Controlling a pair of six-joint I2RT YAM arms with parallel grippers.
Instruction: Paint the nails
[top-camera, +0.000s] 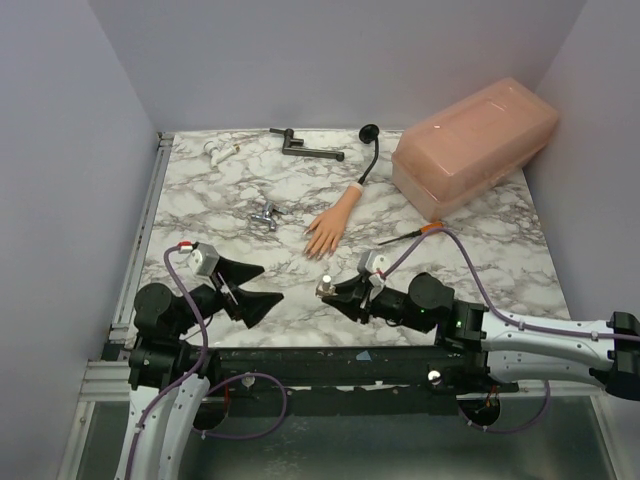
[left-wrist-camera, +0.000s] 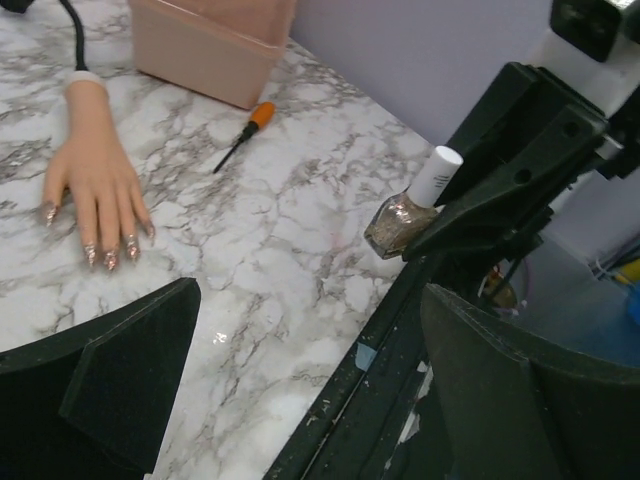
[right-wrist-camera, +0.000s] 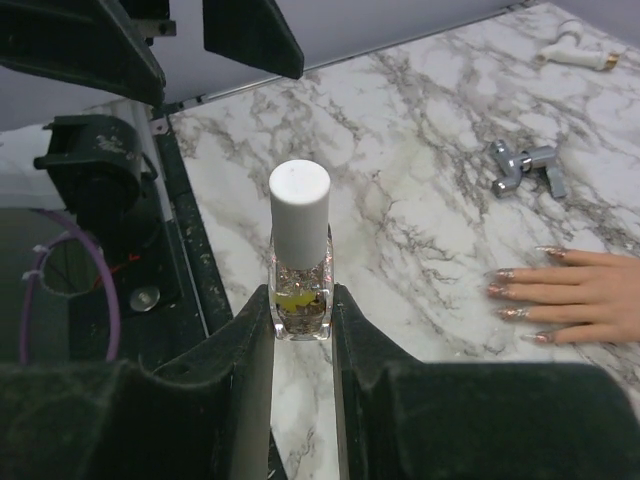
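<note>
Right fingers clenched on polish bottle, partly hidden; left fingers spread, empty; nails long, glittery

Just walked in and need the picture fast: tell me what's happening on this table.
A nail-painting setup. The right gripper is shut on a small nail polish bottle, white cap on, near the marble table's front edge. The left gripper stands open and empty beside it. The mannequin hand lies palm down further back, its nails glittery. No brush is out yet.
</note>
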